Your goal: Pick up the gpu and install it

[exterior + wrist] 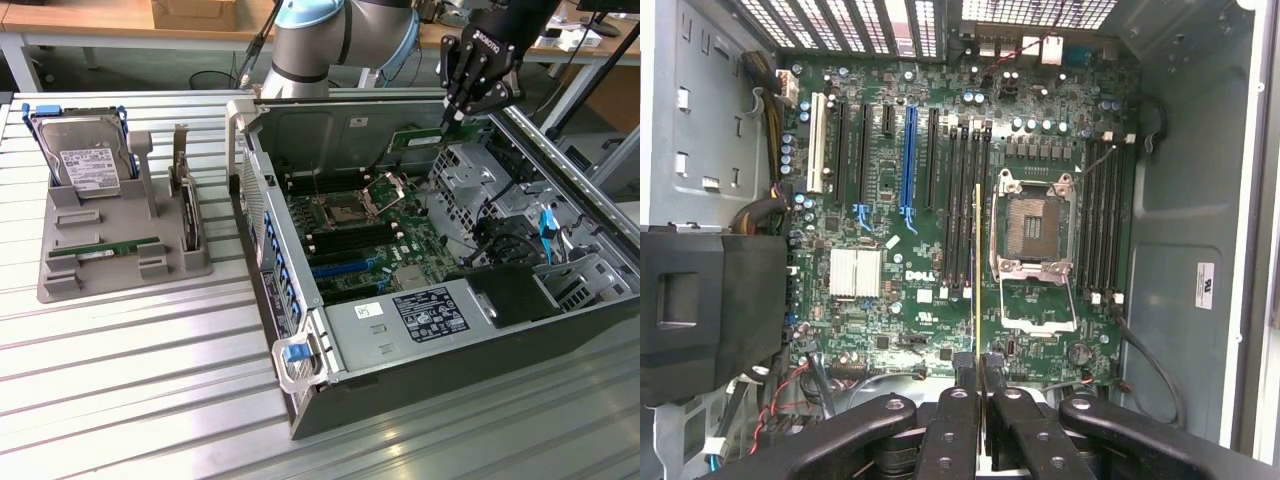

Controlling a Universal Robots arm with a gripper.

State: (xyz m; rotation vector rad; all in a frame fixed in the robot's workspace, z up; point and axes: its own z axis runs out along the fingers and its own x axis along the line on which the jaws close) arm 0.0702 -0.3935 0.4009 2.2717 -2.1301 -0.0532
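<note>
Exterior view: the gripper (453, 117) hangs over the open computer case (400, 385), which lies on its side with the panel off so that the motherboard (365, 235) faces upward for access. The jaws are closed on the RAM module (418, 140), a narrow green stick pinched near its middle and projecting from the fingertips over the board, clear of it. Well away from the jaws, on the slatted table (130, 400), a grey tray (120, 215) holds parts in shaped slots, evidently to present them for grasping: a silver hard drive (85, 165) upright, a dark card (186, 215) on edge, and a second green stick (105, 248) lying flat. Wrist view: the gripper (978, 362) presses its two inner fingers (962, 395) together on the RAM module (977, 260), seen edge-on as a thin yellowish line running straight out from between the jaws. Holding it by its faces leaves its edge free to meet a slot, in my judgement. Beyond the jaws the line runs parallel to the bank of black slots (962, 200), between them and the open CPU socket (1035, 225). It is not seated; contact with the board cannot be confirmed.
</note>
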